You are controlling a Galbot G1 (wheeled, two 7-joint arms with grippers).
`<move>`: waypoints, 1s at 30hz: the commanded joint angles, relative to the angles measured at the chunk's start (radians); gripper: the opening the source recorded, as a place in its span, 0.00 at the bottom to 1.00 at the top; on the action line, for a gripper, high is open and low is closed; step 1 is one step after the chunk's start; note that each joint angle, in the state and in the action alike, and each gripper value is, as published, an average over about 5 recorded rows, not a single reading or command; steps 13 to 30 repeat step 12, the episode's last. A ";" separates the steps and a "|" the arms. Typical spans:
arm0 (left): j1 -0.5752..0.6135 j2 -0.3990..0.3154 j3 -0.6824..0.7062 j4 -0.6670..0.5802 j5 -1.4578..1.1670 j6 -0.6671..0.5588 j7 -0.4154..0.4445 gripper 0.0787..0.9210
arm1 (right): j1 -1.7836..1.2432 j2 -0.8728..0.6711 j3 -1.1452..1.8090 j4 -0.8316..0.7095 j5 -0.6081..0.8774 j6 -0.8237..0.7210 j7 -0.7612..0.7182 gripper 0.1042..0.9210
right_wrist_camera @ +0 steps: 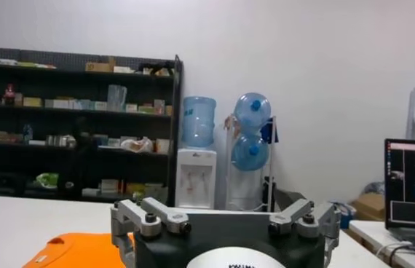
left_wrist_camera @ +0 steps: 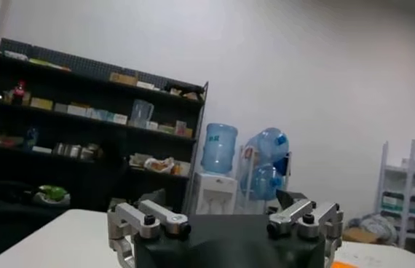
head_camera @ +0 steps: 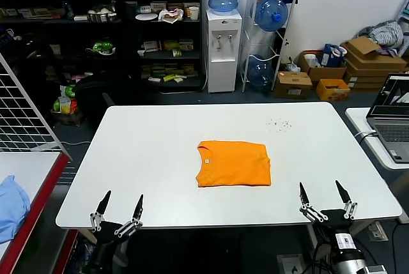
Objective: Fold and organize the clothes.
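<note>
Orange T-shirt [head_camera: 233, 163], one, folded.

A white rectangular desk [head_camera: 160, 159] stands before dark shelving [head_camera: 96, 25], a white water dispenser [head_camera: 223, 44] and stacked cardboard boxes [head_camera: 364, 63]; an open grey laptop [head_camera: 393, 117] sits aside.

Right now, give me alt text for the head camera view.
A folded orange T-shirt lies in the middle of a white table. The left gripper and right gripper hover open at the near edge, either side of it, touching nothing.
</note>
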 commanded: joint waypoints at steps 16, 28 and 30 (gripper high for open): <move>0.078 -0.084 -0.049 -0.056 0.015 -0.002 0.023 1.00 | -0.042 0.094 0.002 0.000 -0.059 0.099 -0.048 1.00; 0.078 -0.084 -0.049 -0.056 0.015 -0.002 0.023 1.00 | -0.042 0.094 0.002 0.000 -0.059 0.099 -0.048 1.00; 0.078 -0.084 -0.049 -0.056 0.015 -0.002 0.023 1.00 | -0.042 0.094 0.002 0.000 -0.059 0.099 -0.048 1.00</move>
